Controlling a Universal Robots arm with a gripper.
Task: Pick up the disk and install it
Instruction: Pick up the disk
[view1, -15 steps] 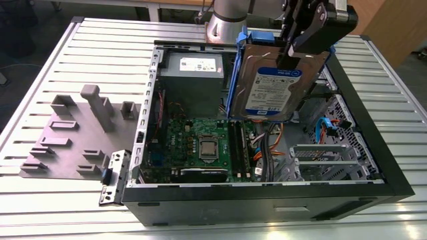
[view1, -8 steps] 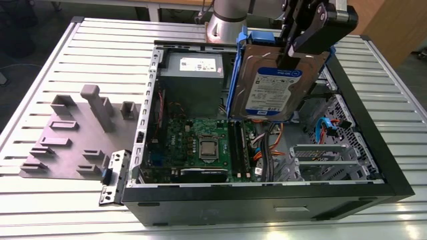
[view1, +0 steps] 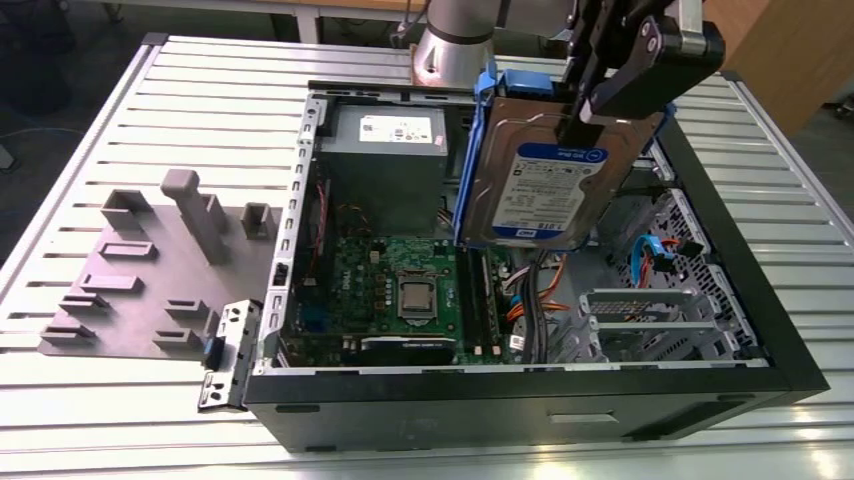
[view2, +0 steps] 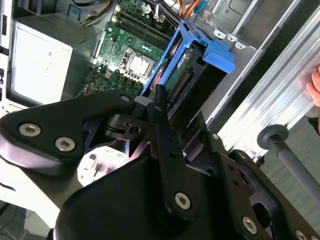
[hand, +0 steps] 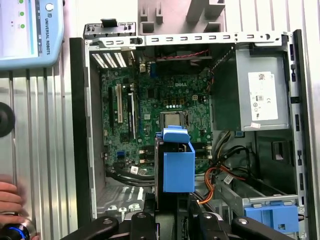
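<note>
The disk (view1: 541, 180), a silver-grey drive with a white-and-blue label in a blue carrier frame, hangs on edge above the open computer case (view1: 534, 400). It is over the case's middle, between the motherboard and the drive cage. My gripper (view1: 587, 112) is shut on the disk from above, with its black fingers clamped on the upper end. In the second wrist view the disk (view2: 192, 75) points end-on down into the case, beyond my gripper (view2: 182, 117). In the first wrist view the blue carrier (hand: 177, 165) sits in front of my gripper (hand: 172, 220), over the motherboard's edge.
Inside the case are a grey power-supply box (view1: 387, 140), the green motherboard (view1: 414, 285), loose cables and a metal drive cage (view1: 654, 315) with a blue latch (hand: 272, 217). A grey fixture plate (view1: 147, 270) lies on the slatted table. A person's hand (hand: 10, 200) rests beside the case.
</note>
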